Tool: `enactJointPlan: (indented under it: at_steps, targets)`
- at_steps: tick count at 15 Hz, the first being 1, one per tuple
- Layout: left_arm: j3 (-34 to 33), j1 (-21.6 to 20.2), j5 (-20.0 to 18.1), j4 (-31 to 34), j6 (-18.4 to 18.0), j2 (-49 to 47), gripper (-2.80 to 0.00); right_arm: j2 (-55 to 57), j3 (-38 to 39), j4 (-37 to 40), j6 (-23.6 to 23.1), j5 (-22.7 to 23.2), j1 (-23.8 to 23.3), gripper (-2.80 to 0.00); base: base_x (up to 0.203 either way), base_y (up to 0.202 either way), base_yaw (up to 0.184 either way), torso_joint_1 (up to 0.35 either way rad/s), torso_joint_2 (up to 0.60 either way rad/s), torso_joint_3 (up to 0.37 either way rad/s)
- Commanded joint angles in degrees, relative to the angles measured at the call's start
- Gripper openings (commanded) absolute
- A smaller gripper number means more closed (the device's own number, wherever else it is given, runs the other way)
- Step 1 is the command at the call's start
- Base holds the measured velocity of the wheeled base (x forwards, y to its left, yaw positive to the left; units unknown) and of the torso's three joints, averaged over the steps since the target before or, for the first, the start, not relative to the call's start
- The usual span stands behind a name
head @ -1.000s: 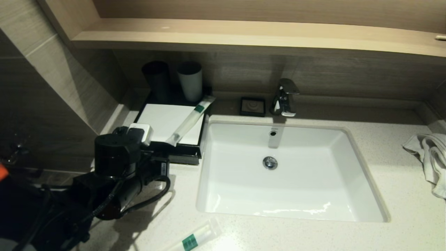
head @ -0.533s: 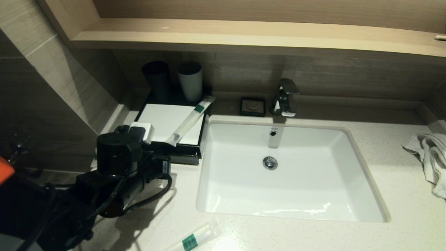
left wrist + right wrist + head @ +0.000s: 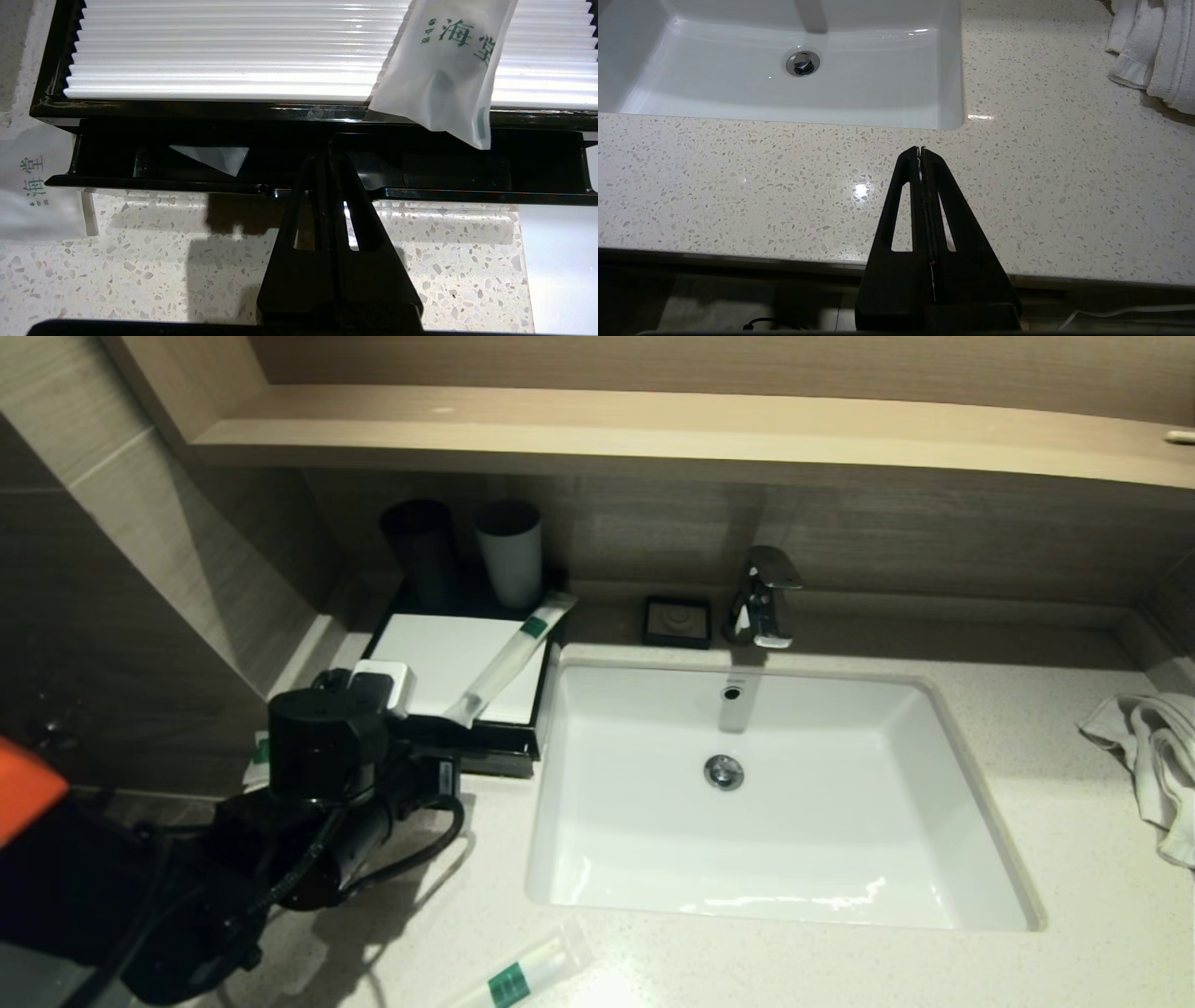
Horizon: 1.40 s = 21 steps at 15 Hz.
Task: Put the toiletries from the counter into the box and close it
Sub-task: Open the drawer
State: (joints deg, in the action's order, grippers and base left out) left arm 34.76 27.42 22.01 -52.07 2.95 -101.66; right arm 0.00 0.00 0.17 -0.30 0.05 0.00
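The left gripper (image 3: 328, 151), fingers pressed together and empty, is set at the drawer (image 3: 327, 163) lip, seemingly to slide it; the right gripper (image 3: 920, 150) is parked closed, empty.

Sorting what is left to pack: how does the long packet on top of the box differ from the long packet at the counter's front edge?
The packet on the box lies across the box's white top, one end hanging past the front over the open drawer; the front packet lies flat on the counter, partly out of view. The first is beside the left tool; the second is apart. Both are translucent white with green labels.
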Motion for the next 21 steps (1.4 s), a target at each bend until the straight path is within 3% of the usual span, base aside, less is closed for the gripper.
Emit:
enactJointPlan:
  at_steps: [1,21]
  targets:
    - [0.32,-0.17,0.14,-0.32,-0.04,-0.39,-2.80,0.00,0.00,0.00,-0.05,0.04,0.00,-2.80,0.000,0.000,0.000,0.000,0.00,0.000]
    - [2.69,-0.61,0.14,0.38,-0.40,-2.67,-2.80,0.00,0.00,0.00,-0.05,0.04,0.00,-2.80,0.000,0.000,0.000,0.000,0.00,0.000]
